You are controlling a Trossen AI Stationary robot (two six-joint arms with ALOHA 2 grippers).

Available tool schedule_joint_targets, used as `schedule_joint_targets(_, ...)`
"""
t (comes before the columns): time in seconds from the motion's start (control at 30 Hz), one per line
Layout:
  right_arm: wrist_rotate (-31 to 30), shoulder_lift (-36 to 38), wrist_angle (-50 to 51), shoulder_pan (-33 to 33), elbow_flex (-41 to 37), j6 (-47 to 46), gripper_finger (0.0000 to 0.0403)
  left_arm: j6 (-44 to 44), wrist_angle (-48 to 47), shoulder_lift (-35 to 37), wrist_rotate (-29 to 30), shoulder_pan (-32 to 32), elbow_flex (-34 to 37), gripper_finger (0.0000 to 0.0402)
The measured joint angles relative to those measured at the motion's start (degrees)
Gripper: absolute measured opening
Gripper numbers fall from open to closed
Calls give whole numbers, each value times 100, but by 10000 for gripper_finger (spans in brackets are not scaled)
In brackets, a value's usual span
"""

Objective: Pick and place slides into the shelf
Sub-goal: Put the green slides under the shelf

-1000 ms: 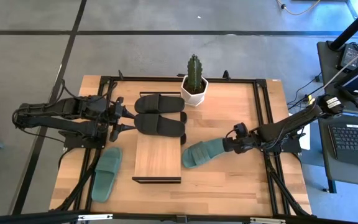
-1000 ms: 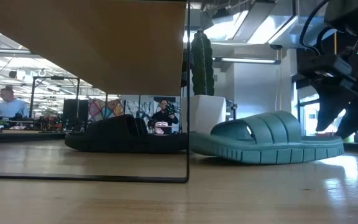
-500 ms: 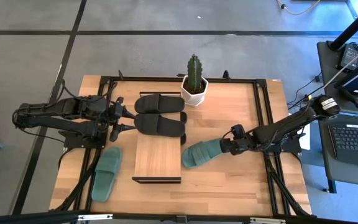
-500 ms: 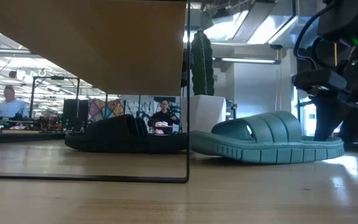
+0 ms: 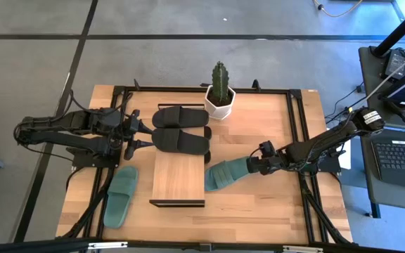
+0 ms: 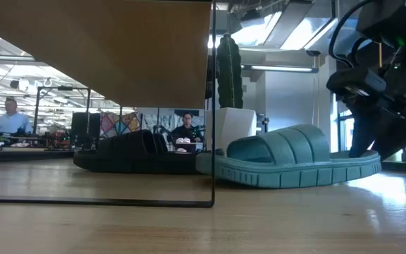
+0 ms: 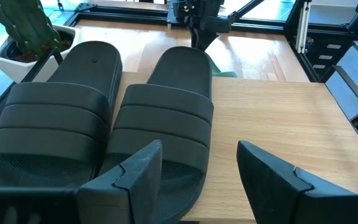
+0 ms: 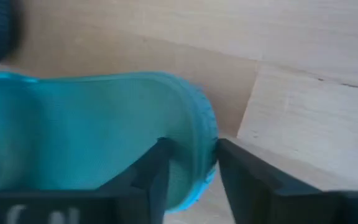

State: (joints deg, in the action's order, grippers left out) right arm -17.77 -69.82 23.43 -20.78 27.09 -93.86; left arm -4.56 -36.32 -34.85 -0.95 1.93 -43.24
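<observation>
Green slide (image 5: 225,173) (toe end) under shelf (image 5: 178,177) — right gripper (image 5: 254,166) gripping.

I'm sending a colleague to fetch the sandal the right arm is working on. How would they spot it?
Start at the wooden shelf mid-table. On the cactus pot's side of it lies the green slide, toe at the shelf's edge, the right gripper at its heel. Its twin lies alone on the shelf's far side.

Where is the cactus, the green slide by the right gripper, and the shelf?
cactus (image 5: 220,77), high view, its green stem.
green slide (image 5: 225,174), high view, its strap.
shelf (image 5: 178,177), high view, its plank top.
</observation>
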Motion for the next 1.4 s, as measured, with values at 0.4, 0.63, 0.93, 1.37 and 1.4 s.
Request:
schedule_joint_targets(0.4,196,0,-45,-15,-2,-9,25,11,-2,0,-1,0,0,199)
schedule_joint_targets(0.63,262,0,-1175,-17,-2,-17,25,9,-2,0,-2,0,0,199)
schedule_joint_targets(0.93,-86,-320,-1582,-173,-2,-788,24,7,-4,2,-2,0,0,199)
schedule_joint_targets(1.37,-967,-2198,-3643,-563,251,-1470,22,-131,-4,1,-7,0,2,199)
schedule_joint_targets(1.4,-966,-2327,-3636,-563,397,-1478,22,-131,-2,2,-7,0,2,199)
